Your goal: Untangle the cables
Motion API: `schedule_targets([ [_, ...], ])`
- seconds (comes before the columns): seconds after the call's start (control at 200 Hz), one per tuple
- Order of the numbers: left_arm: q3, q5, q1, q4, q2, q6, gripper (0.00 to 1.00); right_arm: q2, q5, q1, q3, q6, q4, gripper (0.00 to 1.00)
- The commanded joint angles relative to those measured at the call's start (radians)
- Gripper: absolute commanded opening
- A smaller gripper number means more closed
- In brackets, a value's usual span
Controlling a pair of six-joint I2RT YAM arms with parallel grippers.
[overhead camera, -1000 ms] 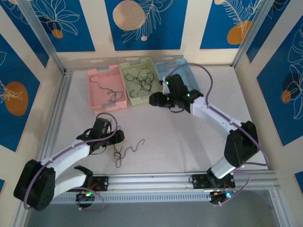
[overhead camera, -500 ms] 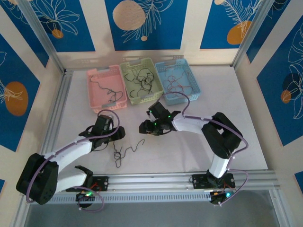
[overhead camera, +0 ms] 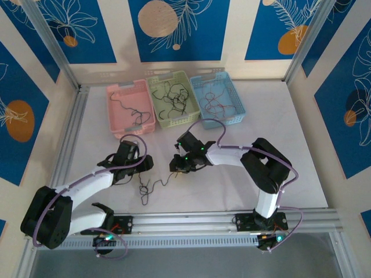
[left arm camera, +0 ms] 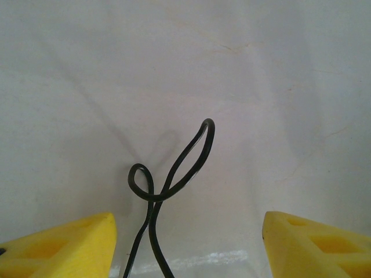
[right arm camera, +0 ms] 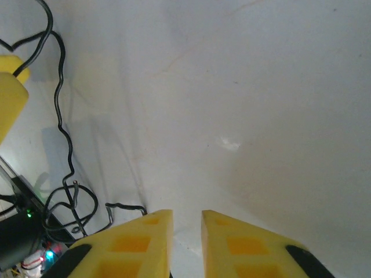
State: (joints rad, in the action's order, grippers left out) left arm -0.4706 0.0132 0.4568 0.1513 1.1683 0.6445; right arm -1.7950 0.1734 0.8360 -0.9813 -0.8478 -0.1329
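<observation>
The left pincer point(left arm camera: 188, 231) hangs released, the black cable point(left arm camera: 154, 200) looping within its spread. The right pincer point(right arm camera: 186, 216) looks nearly clenched beside the cable's end; grip unclear. Pulling risks tightening the tangle.

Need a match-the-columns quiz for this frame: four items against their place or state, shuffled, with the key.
Items
1. left gripper
2. right gripper
3. green basket
4. loose black cable

Place or state
A. between the pink basket and the blue basket
B. nearly shut, nothing held
C. lying on the table, outside the baskets
D. wide open, cable strands running through its gap

Pairs: 1-D, 2-B, 3-A, 4-C
</observation>
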Motion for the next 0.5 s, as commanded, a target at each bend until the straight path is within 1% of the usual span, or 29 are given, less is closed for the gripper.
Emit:
schedule_targets([
  [0.0, -0.03, -0.016, 0.011, -0.012, -0.001, -0.022, 0.67, 0.038, 0.005, 0.005, 0.023, -0.006, 0.005, 0.06],
  [0.135, -0.039, -0.006, 0.013, -0.007, -0.005, -0.033, 0.67, 0.091, -0.037, 0.004, 0.042, 0.023, 0.01, 0.0],
  [0.315, -0.099, -0.002, 0.019, 0.043, 0.008, -0.074, 0.67, 0.126, -0.051, 0.001, 0.071, 0.044, 0.029, 0.0],
  [0.495, -0.17, -0.072, 0.06, 0.107, 0.056, -0.127, 0.67, 0.128, -0.049, -0.002, 0.078, 0.045, 0.036, 0.0],
])
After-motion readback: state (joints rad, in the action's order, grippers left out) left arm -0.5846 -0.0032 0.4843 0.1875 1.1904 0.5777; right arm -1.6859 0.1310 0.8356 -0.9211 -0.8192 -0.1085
